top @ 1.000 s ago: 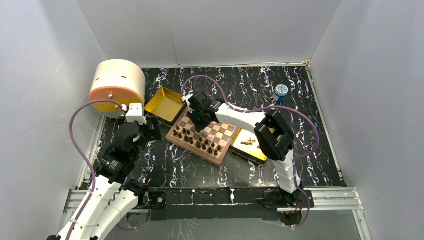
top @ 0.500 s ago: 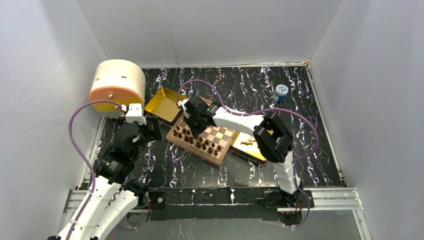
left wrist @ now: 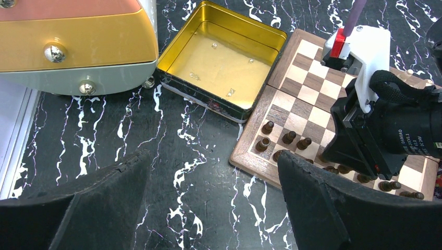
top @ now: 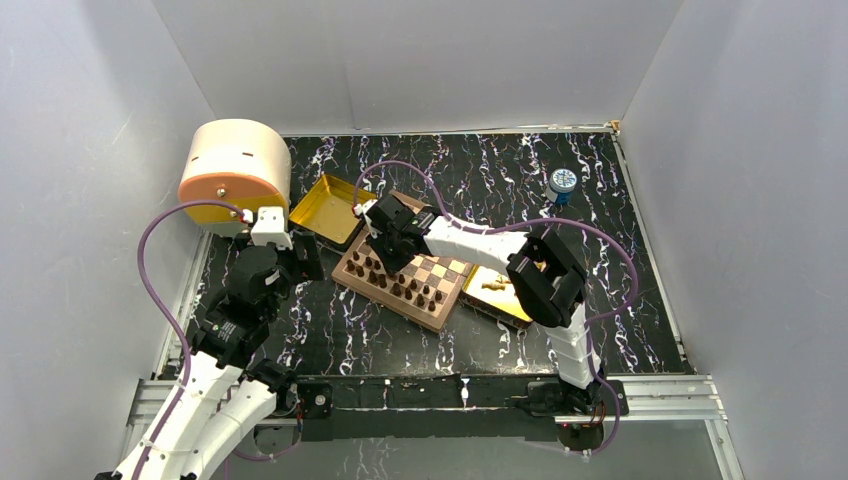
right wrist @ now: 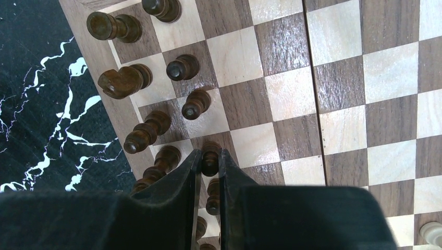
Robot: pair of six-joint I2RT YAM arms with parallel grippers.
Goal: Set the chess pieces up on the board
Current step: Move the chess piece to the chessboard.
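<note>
The left arm is folded at the near left, its pincer (left wrist: 213, 177) spread wide, gripping nothing. The right arm reaches forward-left, its pincer (right wrist: 210, 165) pointing down, pinched on a dark pawn (right wrist: 210, 153).

Bright, even overhead light is filling every view; the gold tray (left wrist: 234, 73) is throwing glare, the board (right wrist: 339, 104) is gleaming faintly, and the right gripper (right wrist: 209, 156) is sitting dark and soft-focused up close

Marbled table (top: 480, 170): board (top: 445, 276), trays (top: 325, 208), maybe bottle (top: 562, 183).
</note>
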